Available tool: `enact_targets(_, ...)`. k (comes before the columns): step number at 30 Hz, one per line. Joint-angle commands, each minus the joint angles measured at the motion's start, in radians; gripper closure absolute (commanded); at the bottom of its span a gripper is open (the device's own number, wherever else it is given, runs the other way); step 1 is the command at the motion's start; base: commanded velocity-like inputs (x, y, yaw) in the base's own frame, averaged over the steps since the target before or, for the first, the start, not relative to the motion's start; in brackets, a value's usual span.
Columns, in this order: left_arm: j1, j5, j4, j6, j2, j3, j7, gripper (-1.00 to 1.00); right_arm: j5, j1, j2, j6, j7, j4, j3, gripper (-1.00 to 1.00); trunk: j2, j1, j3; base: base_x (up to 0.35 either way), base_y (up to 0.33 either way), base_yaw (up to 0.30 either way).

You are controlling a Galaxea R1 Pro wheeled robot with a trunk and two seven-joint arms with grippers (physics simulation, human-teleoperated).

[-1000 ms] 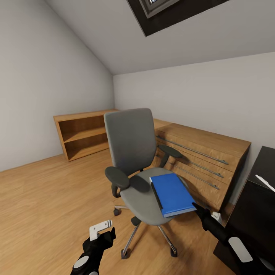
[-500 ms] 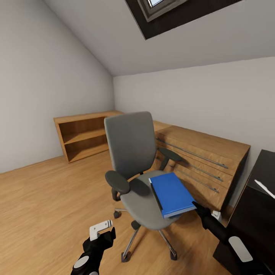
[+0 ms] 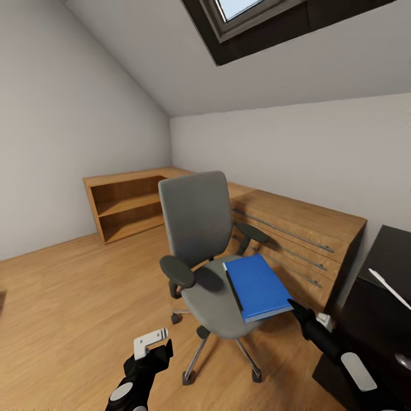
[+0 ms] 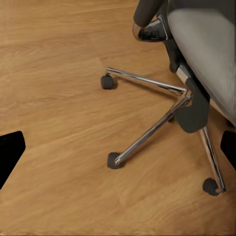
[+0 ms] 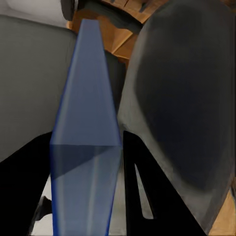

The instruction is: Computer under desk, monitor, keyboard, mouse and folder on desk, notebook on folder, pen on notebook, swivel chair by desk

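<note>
The swivel chair (image 3: 201, 240) is grey with a tall back, black armrests and a chrome star base on black castors, standing upright on the wood floor out in the room. The folder (image 3: 257, 287) is bright blue with a dark spine, held by its edge in the right gripper over the seat and poking out past the seat's edge on the side toward the surface (image 3: 381, 308), a glossy black top with dark fronts at the right edge of the head view. The chair's base shows well in the left wrist view too.
</note>
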Motion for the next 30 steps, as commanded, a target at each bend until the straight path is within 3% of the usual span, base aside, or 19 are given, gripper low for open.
enact_targets(1, -0.001, 0.004, -0.001, 0.003, 0.001, -0.002, 0.007, -1.00, -0.004, -0.001, 0.001, 0.007, 0.002, -0.004, -0.002, 1.00, 0.007, -0.005, 0.002, -0.325, 0.000, 0.000)
enact_targets(5, -0.001, 0.004, -0.001, 0.003, 0.001, -0.001, 0.007, -1.00, 0.026, 0.014, 0.022, 0.005, 0.001, -0.069, -0.002, 1.00, 0.035, -0.020, 0.015, -0.304, 0.000, 0.000)
enact_targets(7, -0.001, 0.004, -0.001, 0.003, 0.001, -0.001, 0.007, -1.00, 0.065, 0.039, 0.043, -0.010, -0.001, -0.133, -0.002, 1.00, 0.049, -0.028, 0.021, -0.113, 0.000, 0.000)
enact_targets(10, -0.001, 0.004, -0.001, 0.003, 0.001, -0.001, 0.007, -1.00, 0.084, 0.072, 0.060, -0.026, -0.005, -0.207, -0.002, 1.00, 0.070, -0.039, 0.030, -0.039, 0.000, 0.000)
enact_targets(20, -0.001, 0.006, -0.001, 0.003, 0.001, -0.002, 0.007, -1.00, 0.090, 0.141, 0.069, -0.031, -0.018, -0.355, -0.002, 1.00, 0.140, -0.078, 0.062, -0.005, 0.000, 0.000)
enact_targets(25, -0.001, 0.007, 0.000, 0.003, 0.001, -0.001, 0.007, -1.00, 0.096, 0.260, 0.124, -0.030, -0.111, -0.607, -0.003, 1.00, 0.175, -0.097, 0.077, 0.000, 0.000, 0.000)
enact_targets(30, 0.000, 0.007, 0.001, 0.003, 0.001, 0.003, 0.009, -1.00, 0.103, 0.318, 0.150, -0.028, -0.160, -0.727, -0.004, 1.00, 0.210, -0.116, 0.093, 0.000, 0.000, 0.000)
